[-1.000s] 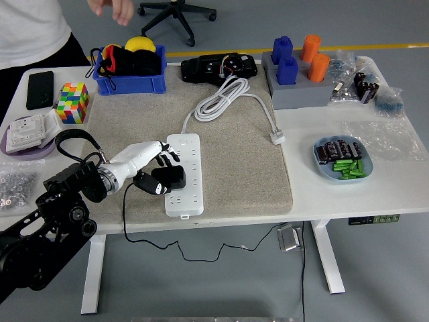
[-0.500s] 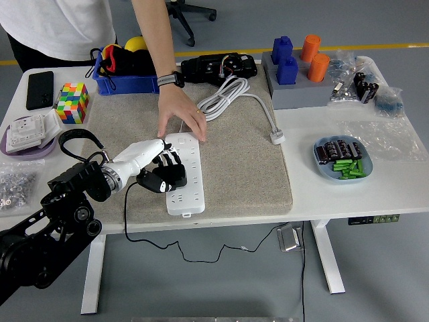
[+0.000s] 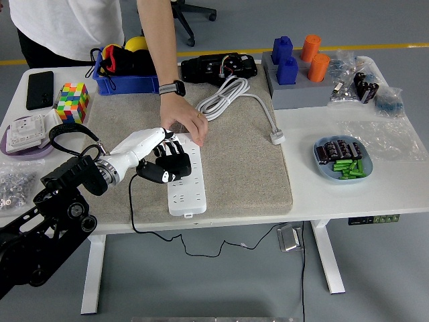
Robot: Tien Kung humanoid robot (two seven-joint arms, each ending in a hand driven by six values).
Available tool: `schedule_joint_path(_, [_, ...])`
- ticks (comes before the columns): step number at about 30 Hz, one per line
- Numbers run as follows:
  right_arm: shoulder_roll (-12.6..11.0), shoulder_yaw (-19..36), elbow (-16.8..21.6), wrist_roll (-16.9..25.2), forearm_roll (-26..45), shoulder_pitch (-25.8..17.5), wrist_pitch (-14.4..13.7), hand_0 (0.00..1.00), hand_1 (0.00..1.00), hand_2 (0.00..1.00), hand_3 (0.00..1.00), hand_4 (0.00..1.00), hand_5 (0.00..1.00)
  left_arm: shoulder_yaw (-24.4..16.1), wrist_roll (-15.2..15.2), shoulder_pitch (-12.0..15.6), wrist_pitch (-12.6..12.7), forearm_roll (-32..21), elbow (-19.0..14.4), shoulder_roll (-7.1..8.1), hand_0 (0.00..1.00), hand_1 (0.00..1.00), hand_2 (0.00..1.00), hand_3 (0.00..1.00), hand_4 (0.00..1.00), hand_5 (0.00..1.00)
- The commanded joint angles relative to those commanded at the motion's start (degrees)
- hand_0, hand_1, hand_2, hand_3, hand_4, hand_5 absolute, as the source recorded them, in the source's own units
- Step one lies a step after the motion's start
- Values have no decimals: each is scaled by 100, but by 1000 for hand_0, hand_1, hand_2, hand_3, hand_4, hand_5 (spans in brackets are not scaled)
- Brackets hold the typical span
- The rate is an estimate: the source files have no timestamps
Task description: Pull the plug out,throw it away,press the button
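white power strip [image 3: 185,182] is laid lengthwise on a grey mat [image 3: 231,161] on the white worktop [image 3: 335,194], its far end pinned under a person's hand [image 3: 182,119] that reaches in from the far side. a watch [image 3: 172,88] is worn on that wrist. the left hand [image 3: 161,161] of the robot is seen over the strip's left side, fingers curled around the black plug [image 3: 163,173]; the plug is held at the strip's left edge, and whether its prongs are seated in a socket cannot be told. a thin black cord [image 3: 131,201] is run from the plug down over the near edge of the worktop. the strip's white cable [image 3: 224,97] is coiled at the far side of the mat, with its white plug [image 3: 277,137] lying at the mat's right edge. the button on the strip is not made out, being covered by the person's hand.

left of the mat, a colourful cube [image 3: 72,102], a black phone [image 3: 39,89] and a white socket plate [image 3: 27,131] in a purple dish are found. a blue bin [image 3: 124,82] with black, red and yellow items is placed at the far left corner of the mat. on the right, a grey block [image 3: 301,90] with 2 blue and 2 orange pieces is seen, and a blue plate [image 3: 343,161] with black and green parts is set nearer.
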Motion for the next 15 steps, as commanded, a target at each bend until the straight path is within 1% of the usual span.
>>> schedule_joint_path(1, [-1,-3,0,0,0,1,0,751,699,710,721,758,642,-70,-1,2,11,18,-6,4,438,355,388,535,764,2])
schedule_joint_path(3, [-3,-14,-3,-1,-1,1,1,751,699,710,721,758,642,-219,4,-13,26,89,83,3,438,355,388,535,764,2])
schedule_joint_path(9, [-13,-32,-7,-1,5,9,1,751,699,709,723,759,641,-542,-13,-62,88,356,761,12,449,354,384,533,757,2])
schedule_joint_path(10, [-17,-33,-8,-1,5,9,1,752,700,709,722,759,638,-583,-11,-60,89,402,893,7,481,356,382,529,752,2])
schedule_joint_path(12, [-23,-37,-9,-1,5,8,1,752,700,709,722,759,638,-642,-39,-61,118,396,1124,-6,481,356,382,529,752,2])
schedule_joint_path(15, [-24,-31,-14,-2,2,8,1,752,700,709,722,759,638,-672,-72,-63,156,391,1349,-34,481,356,382,529,752,2])
